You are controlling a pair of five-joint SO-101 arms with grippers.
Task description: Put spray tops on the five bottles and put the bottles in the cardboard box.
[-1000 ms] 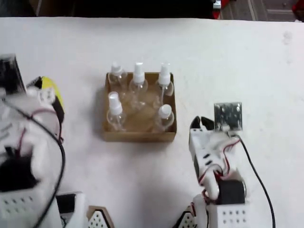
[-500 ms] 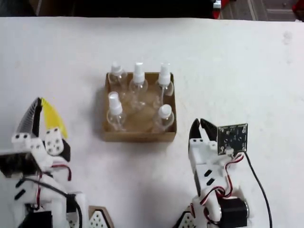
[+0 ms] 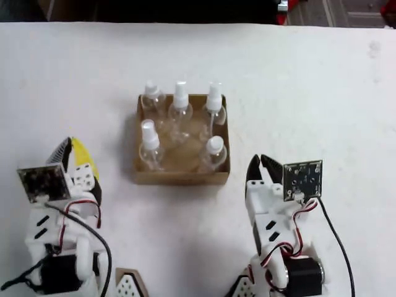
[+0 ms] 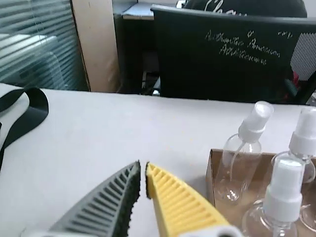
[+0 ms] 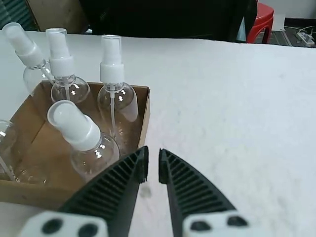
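Note:
A shallow cardboard box (image 3: 181, 174) sits mid-table with several clear bottles (image 3: 180, 114) upright inside, each wearing a white spray top (image 3: 180, 94). My left gripper (image 3: 69, 147), one finger grey and one yellow, rests slightly open on the table left of the box, holding nothing. In the left wrist view the left gripper (image 4: 142, 173) points past the box's corner (image 4: 211, 158). My right gripper (image 3: 260, 163) is slightly open and empty, just off the box's near right corner. The right wrist view has the right gripper (image 5: 152, 159) beside the box wall (image 5: 145, 114), with the bottles (image 5: 116, 101) behind.
The white table (image 3: 297, 80) spreads wide around the box. A black strap (image 4: 27, 112) lies on it far off to the left arm's side. Dark chairs (image 4: 227, 54) stand past the far edge. Both arm bases (image 3: 284, 272) occupy the near edge.
The left arm has drawn back and turned, its wrist camera board now facing up and its gripper a little nearer the box. The right arm pulled back slightly, then held still.

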